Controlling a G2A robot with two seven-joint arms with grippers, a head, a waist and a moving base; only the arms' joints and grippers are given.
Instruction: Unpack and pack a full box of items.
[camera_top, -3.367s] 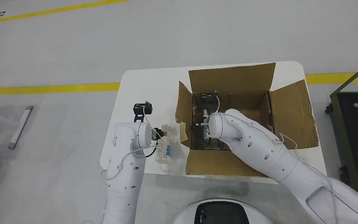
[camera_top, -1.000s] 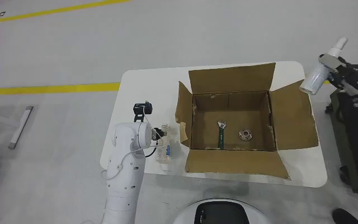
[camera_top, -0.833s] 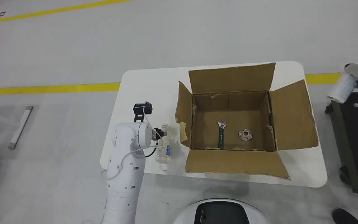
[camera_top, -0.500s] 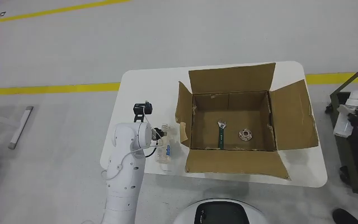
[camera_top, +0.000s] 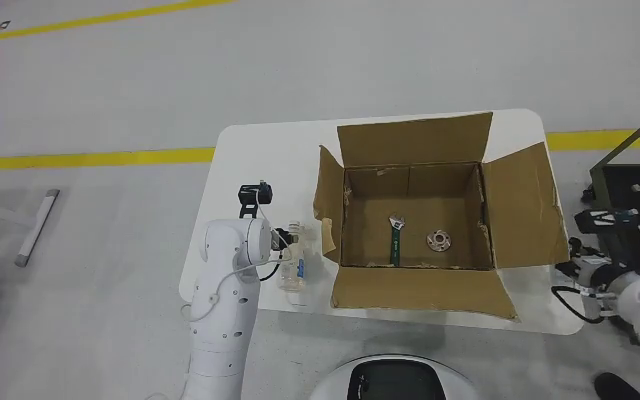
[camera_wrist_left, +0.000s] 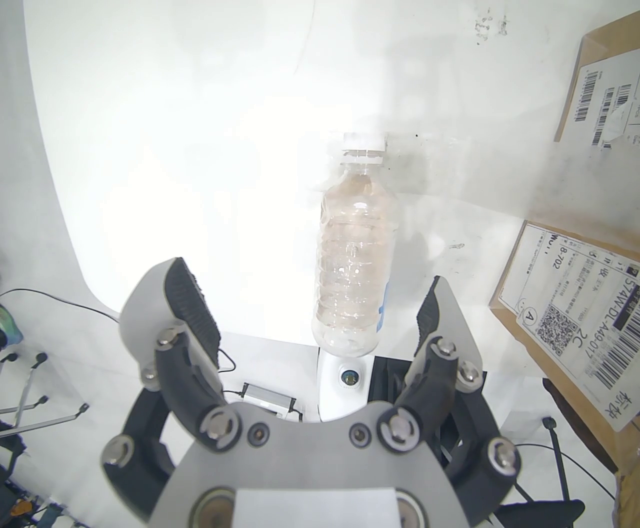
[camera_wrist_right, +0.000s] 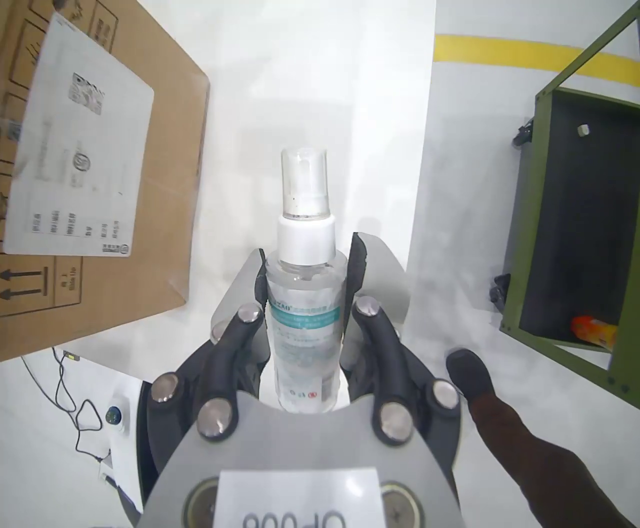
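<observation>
Clamps, in the right gripper (camera_wrist_right: 307, 260), a clear spray bottle (camera_wrist_right: 306, 310) by its labelled body, both fingers pressed against its sides, capped nozzle pointing away from the wrist. Holds it above the white table (camera_top: 270, 160) near the right edge, just beside the outer flap of the cardboard box (camera_top: 515, 215); beyond that edge, pale floor and a green rack (camera_wrist_right: 575, 225). Hangs the left gripper (camera_wrist_left: 310, 287) over the table's left part with fingers wide apart, gripping nothing. Below and between those fingers, a clear water bottle (camera_wrist_left: 355, 260) on its side on the table, white cap away from the wrist, base near the front edge, just left of the box's side flap. At the box itself, all four flaps folded outward, top open, on the right part of the table. Inside, flat on the bottom: a green-handled wrench (camera_top: 396, 243) and a small round metal ring (camera_top: 437, 240), near each other but apart.
</observation>
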